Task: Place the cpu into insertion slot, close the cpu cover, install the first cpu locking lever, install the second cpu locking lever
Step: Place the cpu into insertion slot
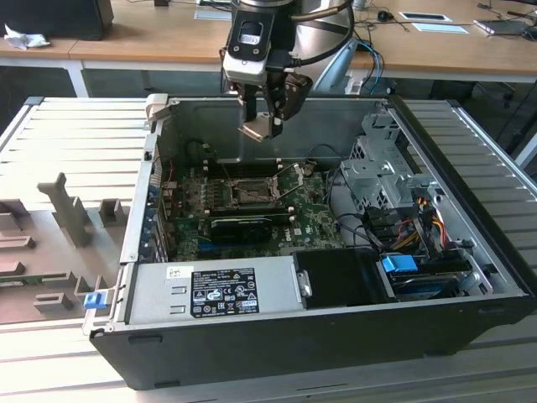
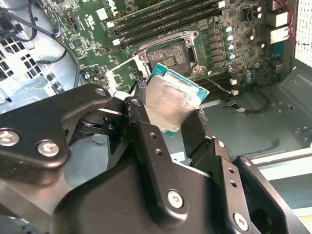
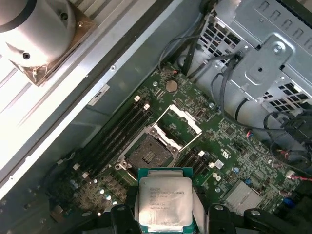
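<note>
My gripper (image 1: pixel 263 126) hangs above the open computer case, near its back wall, shut on the cpu (image 1: pixel 260 128). In both wrist views the cpu (image 3: pixel 163 200) (image 2: pixel 170 100) sits between the black fingers (image 2: pixel 141 126), its silvery face showing. The insertion slot (image 3: pixel 147 154) (image 2: pixel 170 55) (image 1: pixel 242 191) lies bare on the green motherboard, below and ahead of the chip. The cpu cover (image 3: pixel 184 118) stands hinged open beside the slot, on the drive-cage side. The cpu is well above the slot and touches nothing else.
A long black expansion card (image 1: pixel 243 222) sits just in front of the slot. Memory slots (image 3: pixel 112 136) run alongside it. A metal drive cage (image 1: pixel 382 172) with cables fills the exterior view's right, and a power supply (image 1: pixel 214 290) lies along the front.
</note>
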Controlling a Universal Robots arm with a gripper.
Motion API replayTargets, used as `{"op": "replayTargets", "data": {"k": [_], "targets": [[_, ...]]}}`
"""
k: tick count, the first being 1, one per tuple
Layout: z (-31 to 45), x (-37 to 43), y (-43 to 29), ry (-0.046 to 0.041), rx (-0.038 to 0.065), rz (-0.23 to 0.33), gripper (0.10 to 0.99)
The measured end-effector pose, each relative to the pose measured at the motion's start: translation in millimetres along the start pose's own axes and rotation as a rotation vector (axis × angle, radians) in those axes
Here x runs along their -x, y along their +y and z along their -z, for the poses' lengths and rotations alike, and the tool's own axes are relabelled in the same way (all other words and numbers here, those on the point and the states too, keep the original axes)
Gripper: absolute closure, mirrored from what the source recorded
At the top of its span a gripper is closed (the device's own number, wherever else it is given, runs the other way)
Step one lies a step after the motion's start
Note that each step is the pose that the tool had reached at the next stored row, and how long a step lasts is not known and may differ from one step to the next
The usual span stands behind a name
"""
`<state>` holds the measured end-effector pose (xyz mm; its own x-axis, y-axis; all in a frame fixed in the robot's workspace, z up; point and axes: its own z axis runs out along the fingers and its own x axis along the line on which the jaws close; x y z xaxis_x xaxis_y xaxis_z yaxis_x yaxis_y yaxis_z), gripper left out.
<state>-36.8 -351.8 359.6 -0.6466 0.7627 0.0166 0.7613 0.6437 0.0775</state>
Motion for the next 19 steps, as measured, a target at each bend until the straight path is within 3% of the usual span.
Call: {"op": "replayTargets", "data": {"k": [12, 15, 19], "targets": [[-0.6, 0.0, 0.0, -0.0128, 0.002, -0.157, 0.557], [-1.7, 0.0, -0.1, -0.0187, 0.003, -0.232, 0.557], [-3.2, 0.1, -0.2, -0.0230, 0.004, -0.289, 0.557]]}}
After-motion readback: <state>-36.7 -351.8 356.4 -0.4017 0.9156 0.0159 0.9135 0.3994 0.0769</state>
